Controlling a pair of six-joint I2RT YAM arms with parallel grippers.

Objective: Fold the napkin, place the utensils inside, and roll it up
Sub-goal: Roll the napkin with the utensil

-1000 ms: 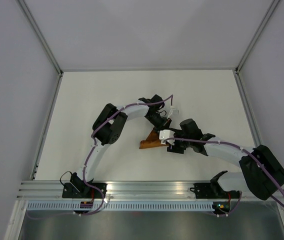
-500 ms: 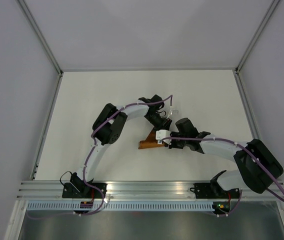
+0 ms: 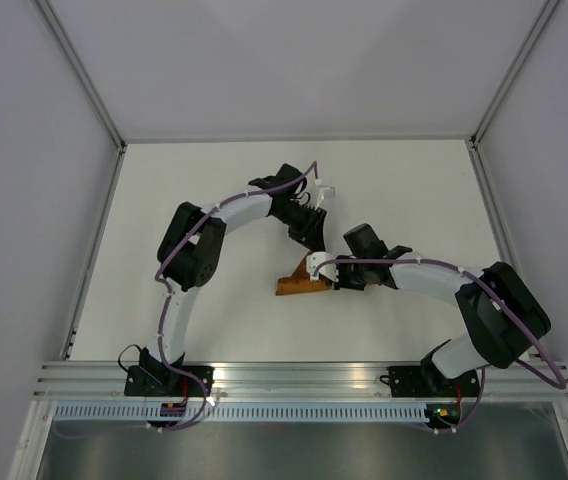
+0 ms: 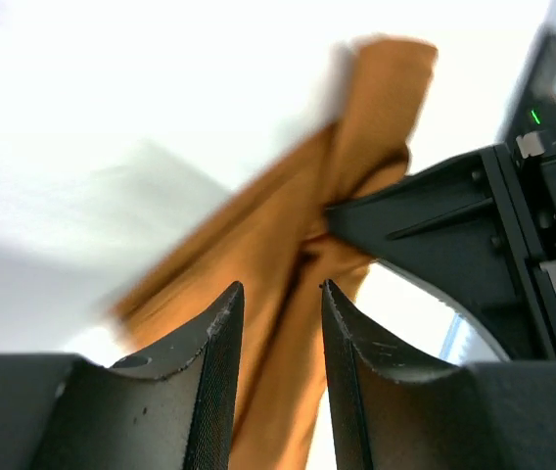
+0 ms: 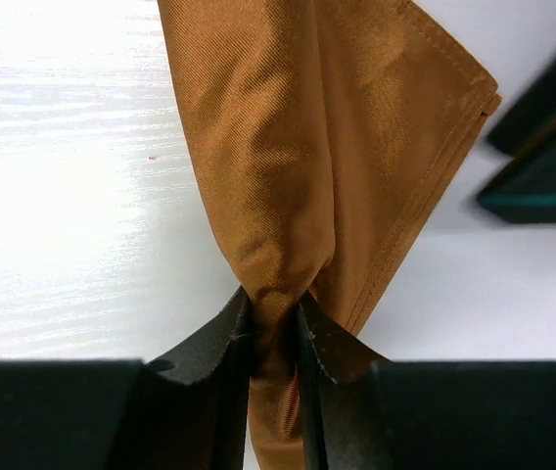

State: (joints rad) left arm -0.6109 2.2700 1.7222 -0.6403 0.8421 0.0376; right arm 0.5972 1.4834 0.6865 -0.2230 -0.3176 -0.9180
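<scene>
Rust-brown cloth, the napkin, lies partly rolled into a narrow, creased band on the white counter, with a flat corner sticking out. The right gripper has its jaws clamped tight on a pinch near the middle of the roll, and the cloth fans out beyond them. The left gripper hangs just off the napkin's far side, its jaws a narrow gap apart and holding nothing. The cloth shows blurred through that gap and seems to lie below them, not between them. No utensils show in any view, and I cannot tell whether any sit inside the roll.

By my reading the rolling step is in hand, with the cloth being held still by the right gripper. The next move likely calls for the left jaws to come down on the napkin's free far end, so that the rolling can go on.
</scene>
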